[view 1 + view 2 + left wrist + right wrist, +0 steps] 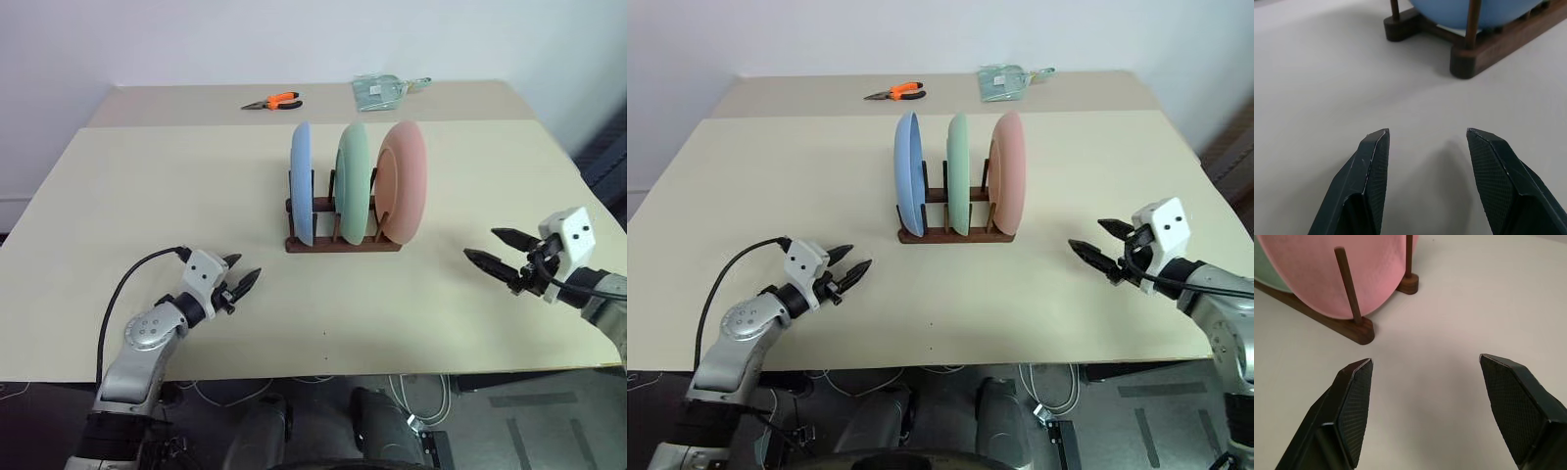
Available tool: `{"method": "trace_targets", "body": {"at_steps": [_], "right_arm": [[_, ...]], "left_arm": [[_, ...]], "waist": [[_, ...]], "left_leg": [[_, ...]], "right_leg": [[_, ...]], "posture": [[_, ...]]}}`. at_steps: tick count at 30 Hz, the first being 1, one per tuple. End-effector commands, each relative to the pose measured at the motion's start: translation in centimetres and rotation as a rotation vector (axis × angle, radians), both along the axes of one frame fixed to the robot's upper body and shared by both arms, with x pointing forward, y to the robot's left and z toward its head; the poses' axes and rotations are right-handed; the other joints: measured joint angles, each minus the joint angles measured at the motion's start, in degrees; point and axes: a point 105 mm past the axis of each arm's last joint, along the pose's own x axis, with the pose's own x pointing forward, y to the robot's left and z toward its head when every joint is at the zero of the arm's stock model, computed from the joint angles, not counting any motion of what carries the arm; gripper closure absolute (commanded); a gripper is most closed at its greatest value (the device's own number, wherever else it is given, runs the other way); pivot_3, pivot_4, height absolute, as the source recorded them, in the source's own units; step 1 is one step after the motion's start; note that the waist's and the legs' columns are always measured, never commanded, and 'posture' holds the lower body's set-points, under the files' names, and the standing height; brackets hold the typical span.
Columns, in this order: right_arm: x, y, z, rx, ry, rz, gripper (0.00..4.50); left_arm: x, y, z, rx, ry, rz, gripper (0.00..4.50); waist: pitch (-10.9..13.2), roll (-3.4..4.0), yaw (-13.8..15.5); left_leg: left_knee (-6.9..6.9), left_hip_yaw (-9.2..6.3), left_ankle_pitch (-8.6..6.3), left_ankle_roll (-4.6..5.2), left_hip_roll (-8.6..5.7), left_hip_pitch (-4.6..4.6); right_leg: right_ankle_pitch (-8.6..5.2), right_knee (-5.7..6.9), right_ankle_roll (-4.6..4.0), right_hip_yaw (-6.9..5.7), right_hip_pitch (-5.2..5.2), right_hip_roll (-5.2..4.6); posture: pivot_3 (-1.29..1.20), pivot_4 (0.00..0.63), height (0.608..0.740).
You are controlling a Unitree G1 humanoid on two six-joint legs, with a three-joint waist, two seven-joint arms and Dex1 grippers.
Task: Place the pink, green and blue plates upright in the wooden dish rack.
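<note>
Nearest the front edge of the tabletop (147,196) we find our two claws, both empty. Our left gripper (242,277) hovers low near the front left corner, its black textured fingers parted about halfway with bare surface between them, pointing toward the rack. Our right gripper (493,250) hangs near the front right edge, its pointed fingers spread wide, nothing held, aimed inward at the pink end of the rack. Further in, about the middle of the tabletop, stands the wooden dish rack (343,243), a dark brown low base with thin upright pegs, its long axis running left to right across our view. In it all three plates stand on edge, side by side: the blue plate (302,186) at the left end, the green plate (351,176) in the middle, the pink plate (404,181) at the right end, leaning slightly. They are round, shallow, matte and plain. We judge the task complete: the rack lies ahead of and between both claws, well apart from each, so no further grasp seems called for. Toward the far edge lie orange-handled pliers (273,101) and a clear plastic packet (382,91).
</note>
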Motion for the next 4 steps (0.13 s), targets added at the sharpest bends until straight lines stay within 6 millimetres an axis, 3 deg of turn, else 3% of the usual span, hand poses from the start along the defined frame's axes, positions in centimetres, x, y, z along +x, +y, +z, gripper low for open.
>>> {"method": "trace_targets", "body": {"at_steps": [1,4], "right_arm": [[0.54,0.41,1.08,-0.015,-0.065,0.021,0.97],[1.44,0.71,0.86,-0.036,-0.087,0.031,0.97]], "left_arm": [[-0.39,0.61,1.24,0.0,-0.034,-0.004,1.95],[-0.46,1.0,1.49,-0.005,-0.045,0.021,1.95]], "waist": [[0.01,0.01,0.23],[0.01,0.0,0.26]], "left_leg": [[0.0,0.0,0.0,0.0,-0.01,0.0],[0.04,-0.02,0.0,0.0,-0.01,0.0]], "right_leg": [[0.0,0.0,0.0,0.0,0.0,-0.02],[-0.01,0.0,0.0,0.0,0.02,-0.02]], "posture": [[0.0,0.15,0.74],[0.0,0.15,0.74]]}}
